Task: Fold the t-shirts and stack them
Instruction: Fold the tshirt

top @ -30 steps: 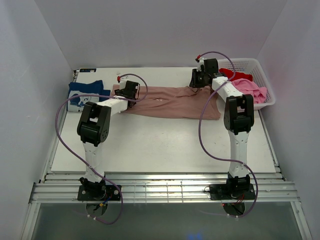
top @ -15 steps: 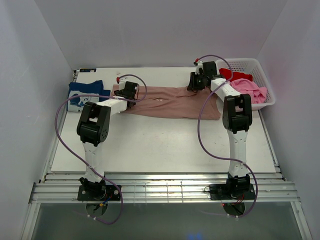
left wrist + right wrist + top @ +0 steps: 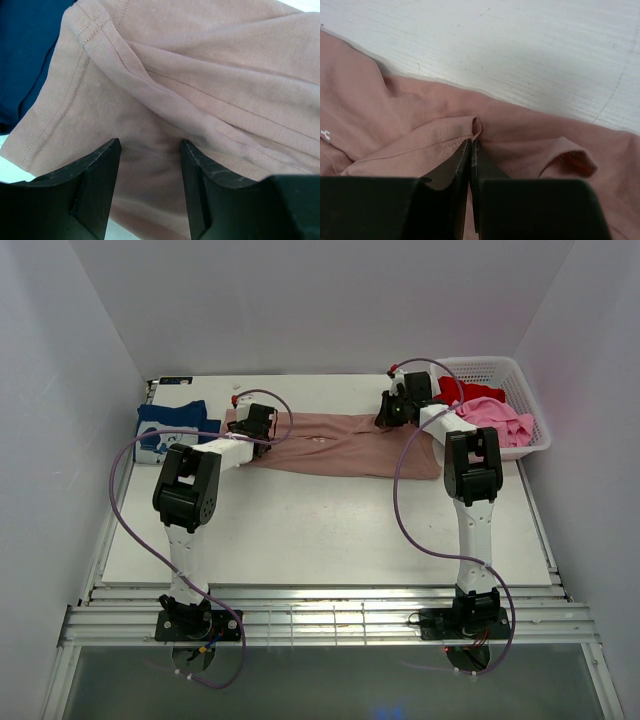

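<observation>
A dusty pink-tan t-shirt [image 3: 340, 443] lies in a long, partly folded strip across the back of the table. My left gripper [image 3: 250, 422] stands open on its left end, fingers astride a ridge of the cloth [image 3: 200, 75]; gripper [image 3: 150, 150]. My right gripper [image 3: 390, 415] is at the shirt's back edge, right of the middle, shut on a folded hem [image 3: 476, 126] that pokes out past the tips; gripper [image 3: 471, 144]. A navy t-shirt [image 3: 170, 420] with a white print lies folded at the far left, and its edge shows beside the pink-tan one [image 3: 30, 50].
A white basket [image 3: 525, 380] at the back right holds a red t-shirt [image 3: 460, 390] and a bright pink one [image 3: 500, 418]. White tabletop [image 3: 520, 50] lies behind the hem. Side walls stand close on both sides, and purple cables loop off both arms.
My right gripper has come down, slightly toward the front left, and closed on the pink-tan shirt's hem. The left arm has not moved.
</observation>
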You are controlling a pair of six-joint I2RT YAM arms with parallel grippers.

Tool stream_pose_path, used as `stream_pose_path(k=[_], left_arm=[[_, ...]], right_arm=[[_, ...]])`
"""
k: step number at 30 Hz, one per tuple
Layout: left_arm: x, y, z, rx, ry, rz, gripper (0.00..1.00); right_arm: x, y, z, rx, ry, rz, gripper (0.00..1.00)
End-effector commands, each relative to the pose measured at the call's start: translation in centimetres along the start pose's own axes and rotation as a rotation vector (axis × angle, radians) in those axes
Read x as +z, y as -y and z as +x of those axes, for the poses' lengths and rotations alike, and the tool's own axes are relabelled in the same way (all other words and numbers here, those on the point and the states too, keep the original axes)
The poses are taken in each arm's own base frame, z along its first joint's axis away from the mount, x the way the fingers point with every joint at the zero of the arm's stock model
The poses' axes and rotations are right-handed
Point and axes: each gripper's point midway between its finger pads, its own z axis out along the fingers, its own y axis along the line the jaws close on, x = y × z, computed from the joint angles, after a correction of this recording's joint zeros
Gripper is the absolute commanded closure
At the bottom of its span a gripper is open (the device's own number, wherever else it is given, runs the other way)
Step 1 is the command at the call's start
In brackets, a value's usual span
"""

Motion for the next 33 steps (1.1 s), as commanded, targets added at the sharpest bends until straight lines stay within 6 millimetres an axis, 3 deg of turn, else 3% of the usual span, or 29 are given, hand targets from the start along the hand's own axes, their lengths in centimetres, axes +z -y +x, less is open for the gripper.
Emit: stream_pose_path(k=[1, 9, 14, 19, 20, 21, 22, 24, 25, 26, 27, 28, 29, 32, 33], left_arm=[[-0.6, -0.6, -0.1, -0.008, -0.015, 0.008, 0.38], [-0.2, -0.4, 1.0, -0.004, -0.042, 0.017, 0.38], [-0.3, -0.3, 1.4, -0.006, -0.051, 0.022, 0.38], [-0.4, -0.6, 1.5, -0.003, -0.053, 0.019, 0.38], [-0.5, -0.6, 1.5, -0.003, -0.051, 0.018, 0.38], [-0.6, -0.6, 1.6, -0.002, -0.051, 0.019, 0.38], [-0.6, -0.9, 1.4, -0.003, -0.046, 0.012, 0.38], [-1.0, -1.2, 1.2, -0.009, -0.031, 0.003, 0.38], [-1.2, -1.5, 0.9, -0.013, -0.021, -0.003, 0.38], [-1.4, -1.8, 0.3, -0.023, 0.004, -0.016, 0.38], [-1.8, -2.3, -0.1, -0.032, 0.021, -0.023, 0.38], [-2.1, -2.5, -0.6, -0.042, 0.041, -0.032, 0.38], [-2.3, -2.8, -1.3, -0.059, 0.073, -0.041, 0.38], [-3.5, -3.3, -2.9, -0.088, 0.130, -0.041, 0.38], [-3.8, -3.7, -3.3, -0.093, 0.145, -0.049, 0.38]], right_arm=[[-1.9, -2.4, -6.0, -0.064, 0.174, -0.031, 0.92], [-1.6, -4.1, -8.1, -0.123, 0.277, -0.073, 0.87], [-1.2, -4.4, -8.4, -0.108, 0.340, -0.098, 0.68], [-1.8, -5.1, -10.1, -0.084, 0.422, -0.123, 0.61], [-3.0, -5.2, -10.9, -0.091, 0.473, -0.109, 0.61], [-3.4, -5.1, -10.3, -0.073, 0.463, -0.095, 0.61], [-4.9, -5.7, -11.7, -0.090, 0.544, -0.098, 0.61], [-8.6, -6.1, -11.7, -0.089, 0.624, -0.058, 0.61], [-11.0, -6.7, -13.2, -0.110, 0.717, -0.052, 0.61], [-14.6, -7.7, -14.9, -0.122, 0.794, -0.042, 0.61], [-16.0, -7.7, -15.1, -0.123, 0.817, -0.016, 0.61], [-16.7, -7.8, -14.2, -0.129, 0.809, -0.003, 0.61], [-18.8, -8.3, -14.7, -0.134, 0.817, 0.011, 0.61], [-21.1, -8.5, -13.8, -0.151, 0.776, 0.057, 0.61], [-20.6, -7.8, -12.1, -0.137, 0.698, 0.090, 0.61]])
